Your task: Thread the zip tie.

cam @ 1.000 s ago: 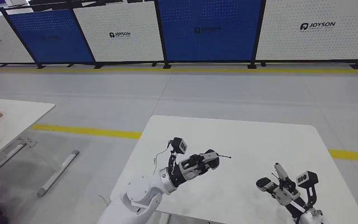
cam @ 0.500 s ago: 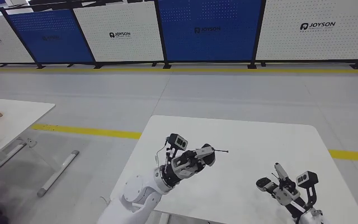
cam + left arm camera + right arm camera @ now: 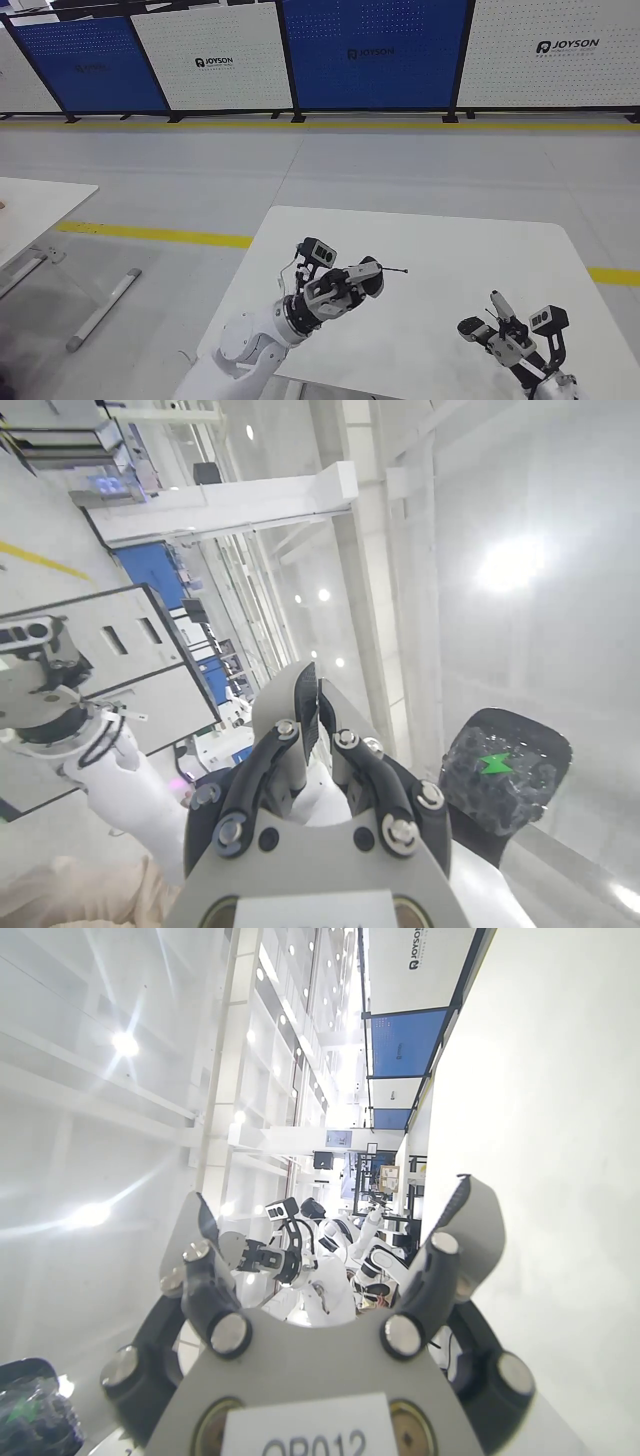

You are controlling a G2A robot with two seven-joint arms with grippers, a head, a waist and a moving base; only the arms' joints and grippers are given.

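Note:
Over the left-middle of the white table (image 3: 450, 240), my left gripper (image 3: 371, 276) is shut on a thin black zip tie (image 3: 395, 270). The tie's free end sticks out to the right, above the tabletop. In the left wrist view the left gripper (image 3: 317, 692) has its ribbed pads pressed together, and the tie is too thin to make out there. My right gripper (image 3: 483, 314) is near the table's front right corner, open and holding nothing. The right wrist view shows the right gripper (image 3: 332, 1208) with its fingers spread wide, and the left arm's gripper (image 3: 240, 1250) farther off.
The tabletop around both arms is bare. A second white table (image 3: 40, 200) stands off to the left across open floor. Blue and white pegboard panels (image 3: 375, 55) line the far side behind a yellow floor line.
My left gripper has shifted slightly left and back with the zip tie, and its wrist has turned a little. The right arm has kept still.

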